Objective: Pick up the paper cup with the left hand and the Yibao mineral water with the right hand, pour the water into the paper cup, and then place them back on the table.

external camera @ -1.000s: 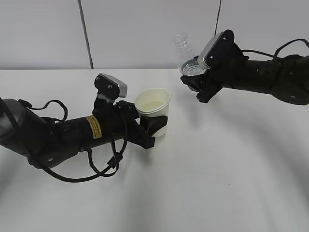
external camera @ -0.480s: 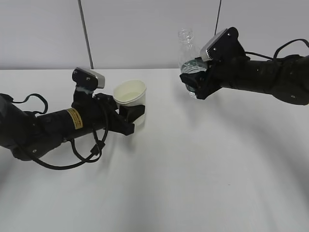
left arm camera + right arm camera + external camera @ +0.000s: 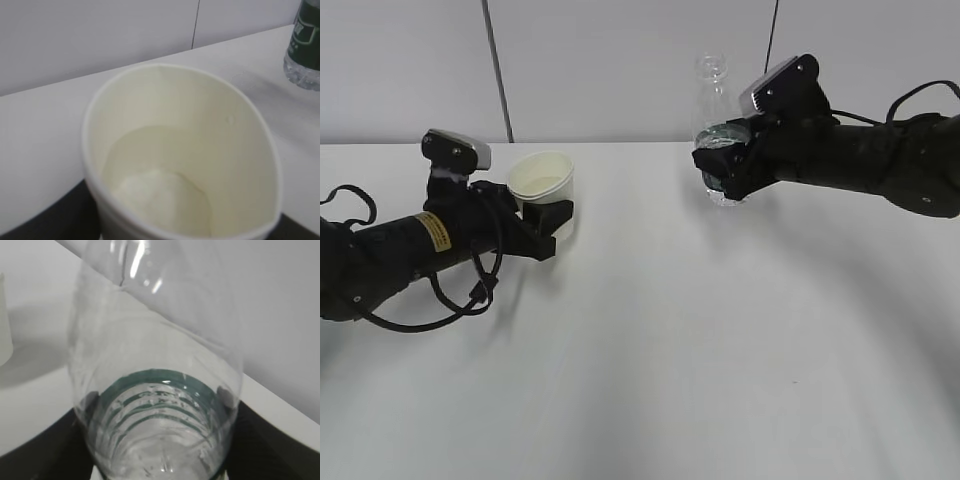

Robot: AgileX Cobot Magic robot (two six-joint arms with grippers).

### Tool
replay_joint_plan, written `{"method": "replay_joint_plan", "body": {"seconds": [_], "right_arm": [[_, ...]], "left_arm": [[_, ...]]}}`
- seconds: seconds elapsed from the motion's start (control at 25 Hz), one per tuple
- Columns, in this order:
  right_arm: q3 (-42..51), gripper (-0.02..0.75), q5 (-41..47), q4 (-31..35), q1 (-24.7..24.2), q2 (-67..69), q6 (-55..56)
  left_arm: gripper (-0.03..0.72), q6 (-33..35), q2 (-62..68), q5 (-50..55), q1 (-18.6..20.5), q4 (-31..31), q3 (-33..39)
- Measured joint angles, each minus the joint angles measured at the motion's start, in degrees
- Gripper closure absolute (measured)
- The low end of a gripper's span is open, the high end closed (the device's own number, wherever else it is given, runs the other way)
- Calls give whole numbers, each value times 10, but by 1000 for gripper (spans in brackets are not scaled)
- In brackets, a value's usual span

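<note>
left hand (image 3: 545,222), the black arm with the yellow sticker and silver-grey block, lies low along the left side of the large plain white bench (image 3: 720,350), its black fingers (image 3: 560,212) clamped on the small white paper cup with the rolled rim (image 3: 544,185). cup stands roughly upright, mouth up, near the back left of the bench; can't tell whether its base touches the surface or sits just above it. left wrist view looks at a slant into the cup (image 3: 175,160): cream inside, rim squeezed a bit oval, a shallow pool of clear colourless water (image 3: 160,165) covering the bottom. right hand (image 3: 725,170), the black arm with the silver-grey block and no sticker, reaches in from the right edge, fingers (image 3: 712,182) closed around the dark green label band of the small clear plastic bottle (image 3: 715,110). bottle is upright, open neck on top, no cap, base at or just over the bench near the back centre-right; contact not clear. right wrist view shows the bottle (image 3: 155,390) from above the grip: ribbed clear wall, green band, some water low inside, level hard to read. cup and bottle are well apart, bare bench between them; the bottle's lower part shows at the top right of the left wrist view (image 3: 305,45).
</note>
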Motion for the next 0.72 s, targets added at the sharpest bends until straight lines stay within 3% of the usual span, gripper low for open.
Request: {"method": "replay_joint_plan", "body": {"seconds": [0.48,0.72], "right_arm": [[0,237,2,46,0,4,7],[0,237,2,68,0,22,9]], "left_arm": [[291,31,0,28,7,-2,0],[291,51,0,30,7,-35,0]]}}
